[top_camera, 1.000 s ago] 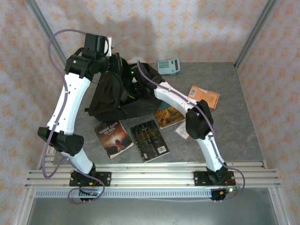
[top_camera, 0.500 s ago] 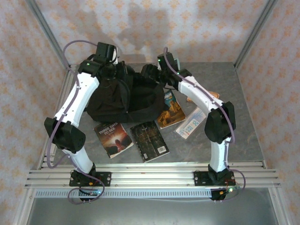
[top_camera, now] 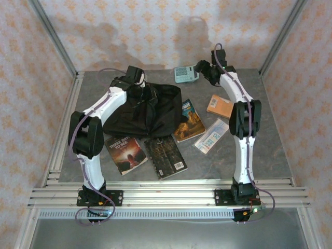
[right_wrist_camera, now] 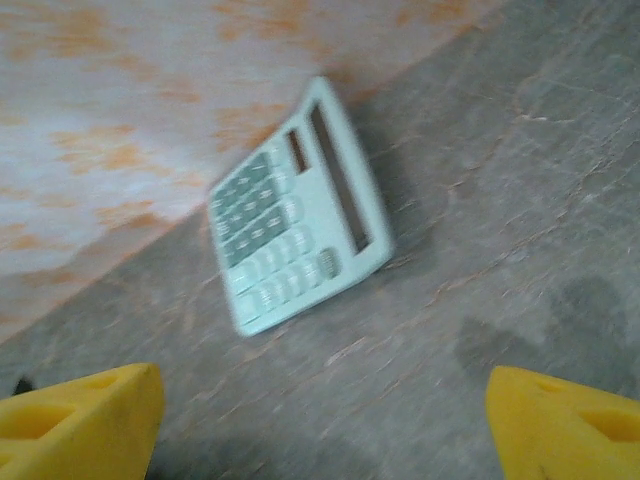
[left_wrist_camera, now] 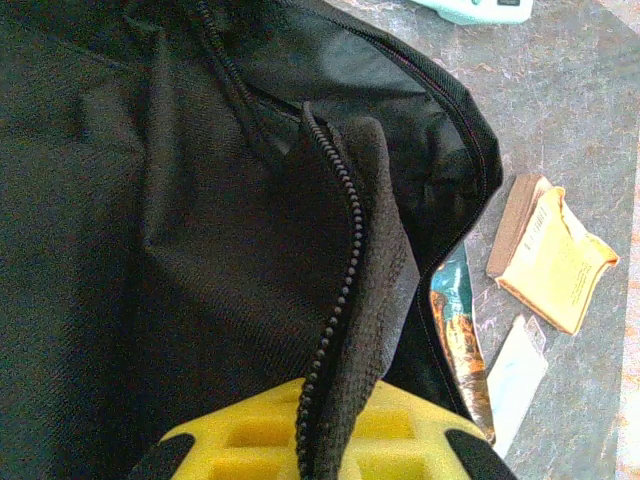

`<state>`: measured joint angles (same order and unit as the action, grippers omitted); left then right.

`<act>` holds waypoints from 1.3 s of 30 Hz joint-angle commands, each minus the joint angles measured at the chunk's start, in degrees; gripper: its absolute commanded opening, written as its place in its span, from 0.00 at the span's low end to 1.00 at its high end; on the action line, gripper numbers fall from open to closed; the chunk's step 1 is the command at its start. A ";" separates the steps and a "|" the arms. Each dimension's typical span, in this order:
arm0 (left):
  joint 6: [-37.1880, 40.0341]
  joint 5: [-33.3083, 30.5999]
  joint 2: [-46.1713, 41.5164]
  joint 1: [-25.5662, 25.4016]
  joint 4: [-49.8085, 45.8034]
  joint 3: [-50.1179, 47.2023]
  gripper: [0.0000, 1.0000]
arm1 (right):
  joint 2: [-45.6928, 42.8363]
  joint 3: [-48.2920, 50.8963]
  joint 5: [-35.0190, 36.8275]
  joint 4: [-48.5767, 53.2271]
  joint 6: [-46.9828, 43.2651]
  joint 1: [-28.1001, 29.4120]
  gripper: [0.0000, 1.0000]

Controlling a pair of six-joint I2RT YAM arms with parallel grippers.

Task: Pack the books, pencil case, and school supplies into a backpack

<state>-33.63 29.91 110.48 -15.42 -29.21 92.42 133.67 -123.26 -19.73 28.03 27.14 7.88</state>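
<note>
Backpack (top_camera: 155, 111), books (top_camera: 165, 154) outside it

The black backpack (top_camera: 150, 109) lies slumped, zip parted; a red-glow paperback (top_camera: 125, 154), a black-grey paperback (top_camera: 166, 155) and a blue-and-orange paperback (top_camera: 189, 120) lie flat along its near edge. The teal calculator (top_camera: 185, 74) sits behind; the orange booklet (top_camera: 220, 106) and pale packet (top_camera: 211, 136) lie rightward.

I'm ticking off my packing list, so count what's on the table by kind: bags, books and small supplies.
Backpack: 1
Books: 3 (red-glow one, black-grey one, blue-orange one)
Supplies: 3 (calculator, orange booklet, packet)
Total: 7
</note>
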 commanded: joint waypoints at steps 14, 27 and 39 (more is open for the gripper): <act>-2.06 5.77 5.18 -1.02 4.10 0.35 0.00 | 27.63 -28.73 -14.74 -6.64 5.07 -4.32 0.75; 0.34 4.54 7.25 -0.99 2.04 2.25 0.00 | 34.80 -31.51 -16.31 -13.13 11.45 -3.89 0.56; 0.67 4.87 8.18 -0.40 1.28 3.29 0.00 | 35.82 -32.22 -18.04 -11.35 9.16 -2.10 0.53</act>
<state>-34.46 35.62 117.21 -16.14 -25.76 94.63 166.47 -154.52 -35.40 14.90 37.32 3.60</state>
